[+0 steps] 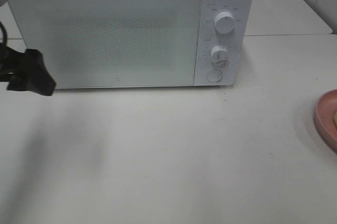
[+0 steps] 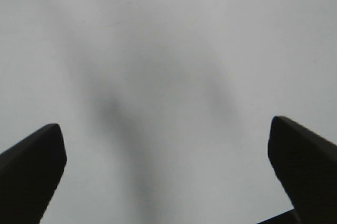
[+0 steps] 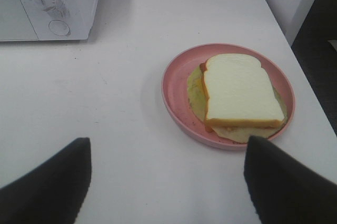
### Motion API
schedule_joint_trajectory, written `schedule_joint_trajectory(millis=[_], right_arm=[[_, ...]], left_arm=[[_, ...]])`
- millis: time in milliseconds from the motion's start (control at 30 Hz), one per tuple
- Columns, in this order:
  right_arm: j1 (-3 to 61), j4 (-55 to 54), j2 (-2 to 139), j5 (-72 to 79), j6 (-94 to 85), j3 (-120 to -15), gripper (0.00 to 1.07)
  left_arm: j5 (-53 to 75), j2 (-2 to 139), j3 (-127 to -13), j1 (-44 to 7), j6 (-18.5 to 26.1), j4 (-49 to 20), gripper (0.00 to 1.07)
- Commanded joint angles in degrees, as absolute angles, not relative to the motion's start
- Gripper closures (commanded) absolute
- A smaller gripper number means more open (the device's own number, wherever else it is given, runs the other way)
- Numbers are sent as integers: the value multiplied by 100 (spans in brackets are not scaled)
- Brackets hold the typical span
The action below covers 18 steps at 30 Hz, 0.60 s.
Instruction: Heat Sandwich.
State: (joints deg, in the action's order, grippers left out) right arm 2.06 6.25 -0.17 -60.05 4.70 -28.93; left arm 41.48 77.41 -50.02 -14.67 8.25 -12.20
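A boxy white microwave oven (image 1: 129, 29) with a speckled, frosted door stands shut at the back of the pale, smooth table (image 1: 174, 150), its two round white knobs (image 1: 225, 22) stacked over a round button on the right-hand panel. The sandwich (image 3: 239, 91), a pale-yellow slice of bread over an orange-pink layer and a thin yellowish-green sheet, lies flat on a round salmon-pink plate (image 3: 176, 76) near the table's right edge, well apart from the oven; in the high view only the plate's rim and a sliver of the food show at the right border. The left gripper (image 2: 166, 168), with black fingers (image 2: 31, 155), hangs released over bare table with its jaws spread wide and nothing between them, its dark body showing at the left edge of the high view beside the oven's lower left corner. The right gripper (image 3: 168, 182) is likewise released, jaws spread and empty, poised above the table near the plate without touching it.
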Motion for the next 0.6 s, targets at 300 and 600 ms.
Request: schedule_joint_trajectory(millis=[300, 600], right_arm=[[166, 642, -172, -5947, 424, -2893, 31], [166, 642, -172, -5947, 424, -2893, 31]], left_arm=[[4910, 7443, -5008, -292, 796, -1071, 3], [5655, 7019, -4807, 103, 773, -911, 3]])
